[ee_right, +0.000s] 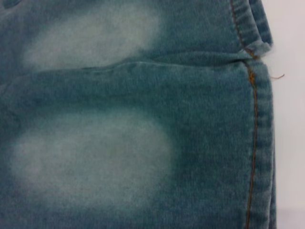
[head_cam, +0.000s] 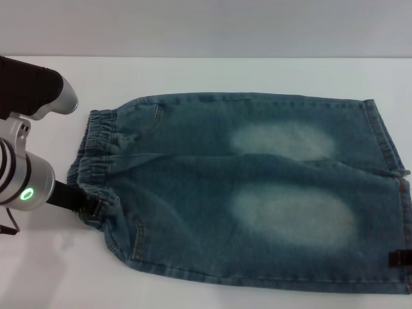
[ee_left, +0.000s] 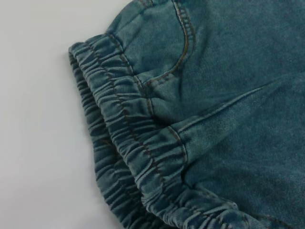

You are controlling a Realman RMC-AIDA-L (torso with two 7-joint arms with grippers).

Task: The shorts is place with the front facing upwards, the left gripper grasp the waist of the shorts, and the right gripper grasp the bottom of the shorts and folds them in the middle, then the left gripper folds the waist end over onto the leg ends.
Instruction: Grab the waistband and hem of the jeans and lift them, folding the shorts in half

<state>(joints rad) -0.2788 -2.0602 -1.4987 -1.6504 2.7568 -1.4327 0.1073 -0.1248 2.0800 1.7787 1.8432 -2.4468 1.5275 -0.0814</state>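
While the left gripper [head_cam: 87, 205] meets the waist [head_cam: 96, 161], its jaws' state stays unclear.

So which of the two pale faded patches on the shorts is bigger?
The one nearer the robot, on the lower leg of the shorts in the head view. It is wider and taller than the patch farther from the robot.

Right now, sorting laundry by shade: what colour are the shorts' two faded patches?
Pale whitish blue patches on blue denim shorts; right wrist view shows them best.
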